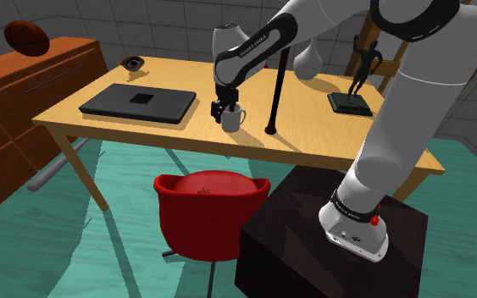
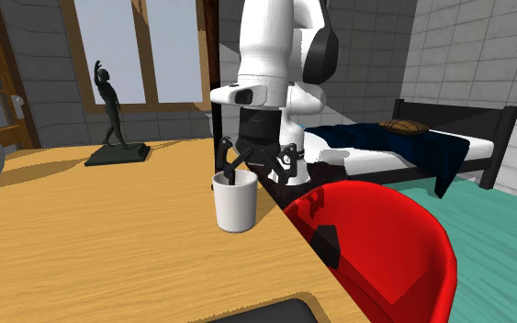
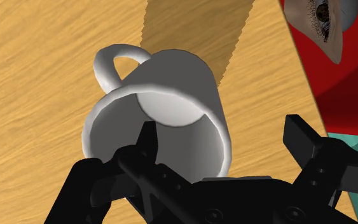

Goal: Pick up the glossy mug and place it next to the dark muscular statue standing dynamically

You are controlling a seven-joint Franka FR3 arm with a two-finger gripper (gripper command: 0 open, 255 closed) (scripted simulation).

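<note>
A glossy white mug with a loop handle (image 1: 232,118) (image 2: 236,202) (image 3: 171,108) stands upright on the light wooden bench (image 1: 313,135) (image 2: 82,239) (image 3: 37,76), near the edge that faces the red shell chair (image 1: 211,212) (image 2: 385,248).

The all-black gripper (image 1: 221,107) (image 2: 256,170) (image 3: 222,137) hangs over the mug's rim with its 2 fingers (image 3: 147,137) spread. 1 dips inside the cup. The other sits outside the wall with a gap, so nothing is pinched.

In the shoulder view, the handle points to 3 o'clock. The dark statue of a posing figure on a flat base (image 1: 359,72) (image 2: 109,105) stands well apart at 2 o'clock from the mug. A closed black laptop (image 1: 139,103) lies at 9 o'clock, and the chair is at 6 o'clock. In the second exterior view the statue is at 10 o'clock from the mug.
</note>
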